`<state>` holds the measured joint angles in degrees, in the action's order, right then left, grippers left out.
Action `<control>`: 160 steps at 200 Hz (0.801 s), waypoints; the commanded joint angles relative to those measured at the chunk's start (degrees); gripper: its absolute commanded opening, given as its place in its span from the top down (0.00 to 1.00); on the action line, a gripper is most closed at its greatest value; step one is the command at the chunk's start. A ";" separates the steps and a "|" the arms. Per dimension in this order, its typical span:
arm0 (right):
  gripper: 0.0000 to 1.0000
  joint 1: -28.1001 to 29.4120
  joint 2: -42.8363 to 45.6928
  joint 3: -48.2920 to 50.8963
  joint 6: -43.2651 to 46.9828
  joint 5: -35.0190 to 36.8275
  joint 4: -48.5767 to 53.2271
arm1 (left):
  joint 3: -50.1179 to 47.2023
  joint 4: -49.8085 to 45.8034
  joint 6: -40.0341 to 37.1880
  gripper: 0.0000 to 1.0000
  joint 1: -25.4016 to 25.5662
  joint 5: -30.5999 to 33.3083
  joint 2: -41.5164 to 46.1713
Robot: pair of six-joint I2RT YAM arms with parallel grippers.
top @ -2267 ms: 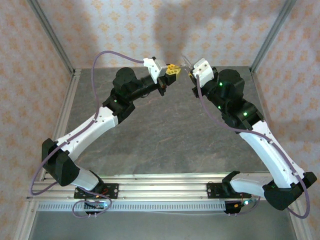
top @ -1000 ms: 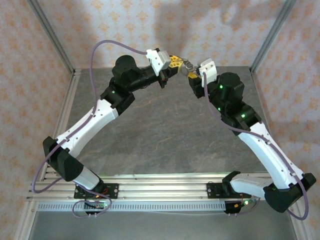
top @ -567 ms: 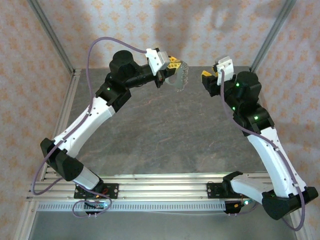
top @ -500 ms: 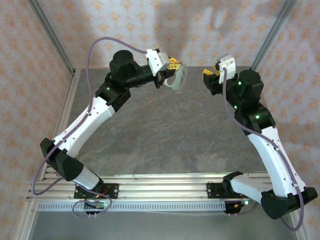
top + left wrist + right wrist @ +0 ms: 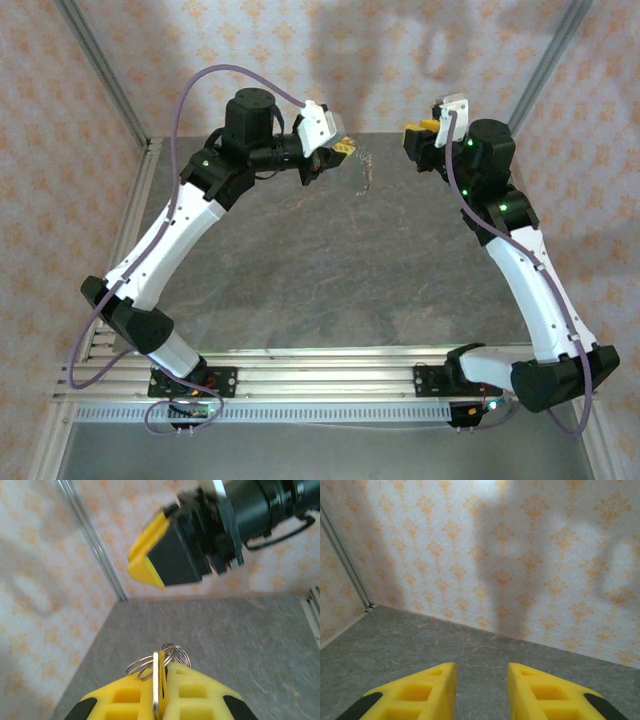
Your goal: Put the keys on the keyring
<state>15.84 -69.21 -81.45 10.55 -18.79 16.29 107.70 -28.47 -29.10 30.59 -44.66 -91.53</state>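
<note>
My left gripper is raised over the far middle of the table and shut. In the left wrist view its fingertips pinch a thin flat metal piece seen edge-on. The wire coils of the keyring loop around that piece. I cannot tell whether the flat piece is one of the keys. From above, the keyring hangs as a faint loop just right of the left fingers. My right gripper hovers apart to the right. It is open with nothing between its fingers.
The grey stone-patterned table is ringed by patterned walls and metal corner posts. Purple cables arc over both arms. The back wall stands close in front of the right gripper.
The two grippers were together at the far middle. The right one has let go and drawn off to the right, open. The keyring stayed with the left gripper and now hangs from it.
</note>
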 commanded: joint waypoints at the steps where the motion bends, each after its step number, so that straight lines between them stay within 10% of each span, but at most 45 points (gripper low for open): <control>1: 0.69 -1.44 0.51 -0.23 -2.77 -2.55 -1.19 | 3.00 -10.54 -2.01 1.00 -0.71 -1.85 -1.78; 92: 0.71 -2.91 -1.31 4.90 -9.45 -5.62 -0.44 | 9.81 -30.39 -0.01 1.00 -0.35 5.12 -10.38; 160: 0.74 -2.87 -4.26 8.66 -13.61 -7.50 -3.66 | 14.19 -38.59 2.08 1.00 3.20 26.46 -13.47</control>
<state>13.08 -72.84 -73.91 -0.21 -24.53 16.14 117.51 -61.60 -28.84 32.14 -29.02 -103.20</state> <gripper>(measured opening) 0.271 0.063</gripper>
